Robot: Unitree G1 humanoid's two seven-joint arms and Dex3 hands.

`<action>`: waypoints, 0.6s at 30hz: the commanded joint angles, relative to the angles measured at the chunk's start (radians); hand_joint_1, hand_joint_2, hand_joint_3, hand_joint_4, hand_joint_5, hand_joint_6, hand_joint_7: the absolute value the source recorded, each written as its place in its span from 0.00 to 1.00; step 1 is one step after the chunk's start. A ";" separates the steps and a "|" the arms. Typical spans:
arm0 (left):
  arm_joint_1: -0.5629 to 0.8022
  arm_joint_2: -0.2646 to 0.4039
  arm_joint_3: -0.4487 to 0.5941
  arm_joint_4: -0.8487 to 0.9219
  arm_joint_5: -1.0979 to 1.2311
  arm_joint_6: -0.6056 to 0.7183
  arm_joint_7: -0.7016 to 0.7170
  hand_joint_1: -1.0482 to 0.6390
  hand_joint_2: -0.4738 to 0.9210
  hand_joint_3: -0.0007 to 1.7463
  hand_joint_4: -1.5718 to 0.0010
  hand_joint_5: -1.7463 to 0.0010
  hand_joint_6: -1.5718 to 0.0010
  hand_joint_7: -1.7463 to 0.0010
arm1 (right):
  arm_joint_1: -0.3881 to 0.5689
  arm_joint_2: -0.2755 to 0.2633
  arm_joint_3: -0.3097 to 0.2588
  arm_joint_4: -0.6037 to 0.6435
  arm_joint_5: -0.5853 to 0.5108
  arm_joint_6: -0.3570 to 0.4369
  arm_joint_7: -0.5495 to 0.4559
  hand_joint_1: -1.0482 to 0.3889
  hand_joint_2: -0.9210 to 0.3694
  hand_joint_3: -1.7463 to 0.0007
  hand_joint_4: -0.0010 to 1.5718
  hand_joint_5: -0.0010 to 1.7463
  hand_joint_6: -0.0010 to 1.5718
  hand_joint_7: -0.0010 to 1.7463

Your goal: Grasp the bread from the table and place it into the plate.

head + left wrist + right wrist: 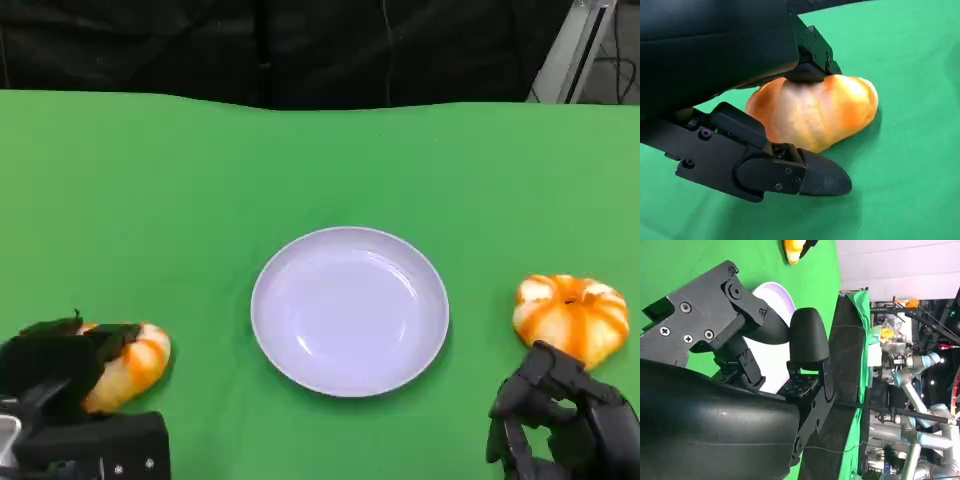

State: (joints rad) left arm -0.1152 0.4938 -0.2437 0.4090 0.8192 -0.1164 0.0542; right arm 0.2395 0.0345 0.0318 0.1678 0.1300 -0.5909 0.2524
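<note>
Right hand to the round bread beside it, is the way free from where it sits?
Probably yes. The right hand sits just short of the round bread, with nothing lying in the way. Its fingers hold nothing.

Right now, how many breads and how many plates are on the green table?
Breads: 2, one by the left hand and one by the right hand.
Plates: 1, the plate in the middle, nothing in it.
Total: 3 things.

Green table [200, 180]: plate [349, 310], two breads [571, 316]
</note>
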 commanded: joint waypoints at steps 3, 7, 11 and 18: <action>-0.009 0.015 -0.007 0.043 -0.051 -0.025 0.028 0.38 1.00 0.16 0.62 0.95 0.60 0.97 | 0.005 -0.013 -0.002 -0.015 -0.004 0.006 -0.006 0.63 0.31 0.27 0.52 1.00 0.47 0.92; -0.010 0.000 -0.001 0.052 -0.096 -0.038 0.043 0.53 1.00 0.14 0.42 0.89 0.48 0.95 | 0.006 -0.013 -0.003 -0.019 0.003 0.012 -0.005 0.63 0.31 0.27 0.52 1.00 0.47 0.92; -0.006 -0.015 0.013 0.050 -0.151 -0.057 0.072 0.57 1.00 0.08 0.30 0.85 0.29 0.89 | 0.007 -0.013 -0.002 -0.020 0.003 0.011 -0.004 0.64 0.31 0.27 0.52 1.00 0.47 0.92; -0.007 -0.009 0.005 0.081 -0.140 -0.113 0.216 0.53 1.00 0.12 0.62 0.01 0.73 0.04 | 0.003 -0.012 -0.002 -0.013 0.008 0.006 0.004 0.63 0.31 0.26 0.52 1.00 0.46 0.92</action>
State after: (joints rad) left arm -0.1297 0.4779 -0.2360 0.4725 0.6773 -0.2085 0.2299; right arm 0.2400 0.0344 0.0349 0.1664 0.1342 -0.5870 0.2584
